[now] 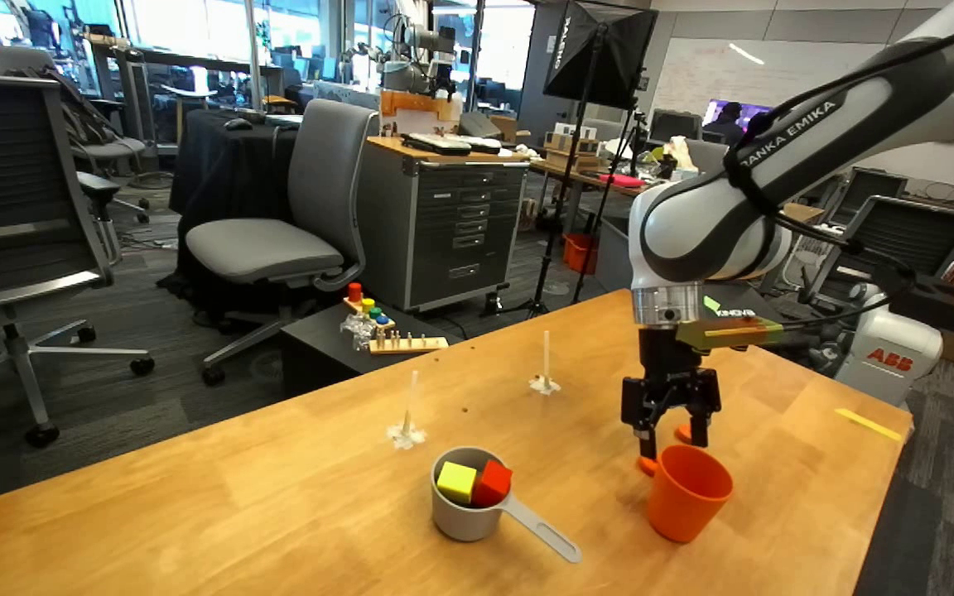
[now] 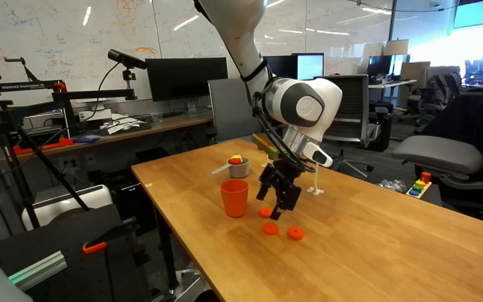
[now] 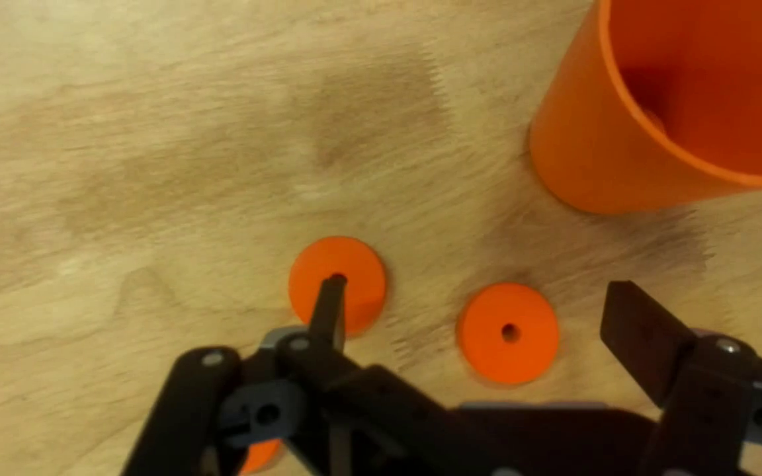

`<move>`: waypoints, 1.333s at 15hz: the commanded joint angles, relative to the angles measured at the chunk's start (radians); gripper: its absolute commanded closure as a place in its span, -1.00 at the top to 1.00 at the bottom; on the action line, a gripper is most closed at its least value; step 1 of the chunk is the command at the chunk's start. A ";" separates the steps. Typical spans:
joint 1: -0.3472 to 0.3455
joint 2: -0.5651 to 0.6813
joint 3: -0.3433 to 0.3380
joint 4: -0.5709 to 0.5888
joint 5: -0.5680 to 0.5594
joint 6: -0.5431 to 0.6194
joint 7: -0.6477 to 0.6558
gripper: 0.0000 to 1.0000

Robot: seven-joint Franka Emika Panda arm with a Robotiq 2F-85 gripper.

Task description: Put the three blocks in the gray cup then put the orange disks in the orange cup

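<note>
A black gripper (image 3: 480, 287) points down over a wooden table (image 1: 278, 505), its jaws spread wide apart. Seen between them in the wrist view, one of three orange disks (image 3: 510, 357) lies flat on the wood; a second is partly covered by a finger, a third mostly hidden. Just beside the disks, an orange cup (image 3: 586, 152) stands upright. Near it, but apart, a gray cup (image 1: 464, 521) with a straight handle holds a yellow block (image 1: 456, 483) and a red block (image 1: 492, 484).

The tabletop is warm brown with visible grain. Two thin pale sticks (image 1: 546, 356) rise from whitish patches (image 1: 415, 439), and a yellow strip (image 1: 868, 424) lies near one edge. Next to the table, a low black stand (image 1: 311, 352) bears a toy with colored pegs (image 1: 368, 305).

Beyond, in an exterior view, are gray chairs (image 1: 266, 248) on dark carpet (image 1: 113, 406), a gray drawer cabinet (image 1: 464, 228), a black softbox lamp (image 1: 597, 54) and bright windows (image 1: 179, 33). In an exterior view, a whiteboard (image 2: 78, 37) with handwriting spans the wall above a desk (image 2: 178, 122) bearing a dark monitor (image 2: 187, 77).
</note>
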 commanded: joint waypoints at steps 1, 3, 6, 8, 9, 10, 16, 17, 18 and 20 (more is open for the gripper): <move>0.028 -0.019 -0.018 -0.004 -0.049 0.002 0.009 1.00; 0.028 -0.004 -0.010 0.012 -0.055 0.005 -0.001 1.00; 0.035 0.012 -0.006 0.031 -0.063 0.015 -0.011 1.00; 0.039 0.021 -0.003 0.043 -0.068 0.021 -0.014 1.00; 0.040 0.025 -0.001 0.049 -0.069 0.027 -0.018 1.00; 0.040 0.032 0.002 0.056 -0.069 0.030 -0.025 1.00; 0.022 0.065 0.030 0.083 -0.044 0.035 -0.086 1.00; 0.019 0.066 0.032 0.085 -0.041 0.035 -0.091 1.00; 0.015 0.068 0.036 0.086 -0.036 0.034 -0.099 1.00; 0.005 0.065 0.041 0.082 -0.022 0.032 -0.107 0.47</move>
